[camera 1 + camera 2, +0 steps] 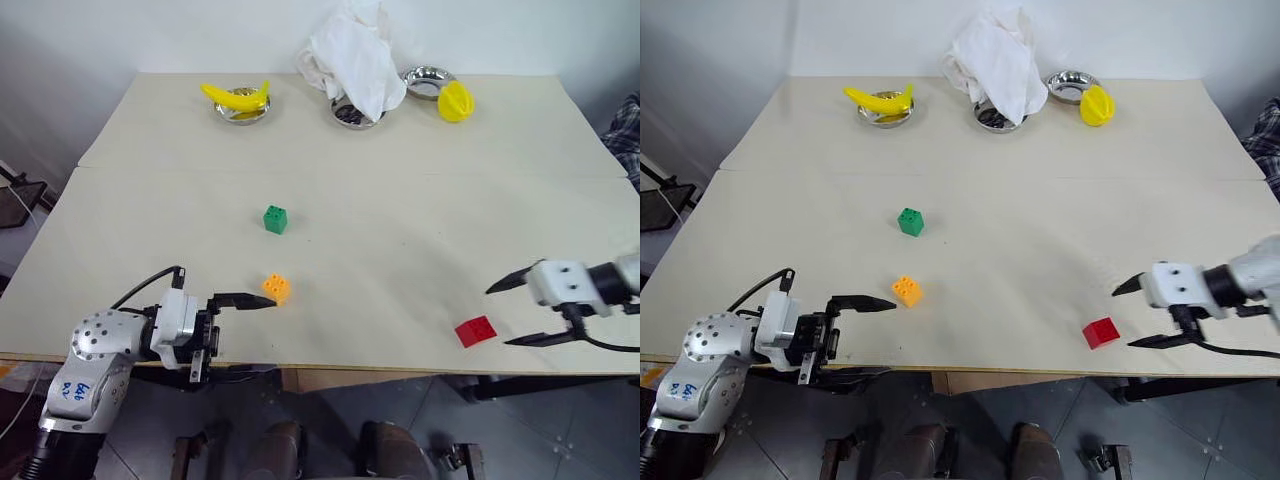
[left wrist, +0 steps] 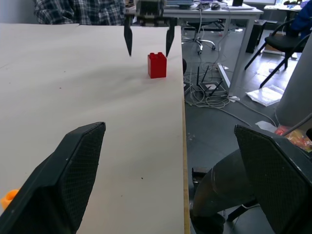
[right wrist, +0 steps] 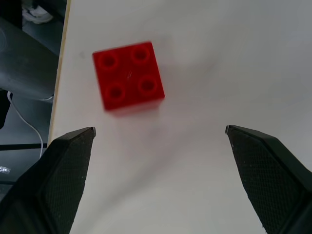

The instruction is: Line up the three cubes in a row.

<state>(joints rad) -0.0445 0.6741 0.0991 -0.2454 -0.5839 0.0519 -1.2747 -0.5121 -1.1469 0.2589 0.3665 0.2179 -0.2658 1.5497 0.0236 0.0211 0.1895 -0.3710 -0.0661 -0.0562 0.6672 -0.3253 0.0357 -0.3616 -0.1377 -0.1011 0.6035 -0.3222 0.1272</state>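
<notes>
1. Right wrist view: four round studs are seen on top of the glossy red cube, which rests on the matte, pale table close to its near edge, ahead of the gap between two black, finely textured fingers.
2. The green cube is seen mid-table; the orange cube lies nearer the front edge, well apart from the red one.
3. Along the far edge, a yellow banana is held in a metal bowl, a crumpled white cloth is draped over a second bowl, and a yellow fruit-shaped toy sits beside a third bowl. Nothing stands between the cubes.
4. The left hand is held level over the front edge, pointing right, its fingers spread and empty, one tip just beside the orange cube.
5. The right hand is angled down toward the left, spread wide and empty, just beside the red cube.
</notes>
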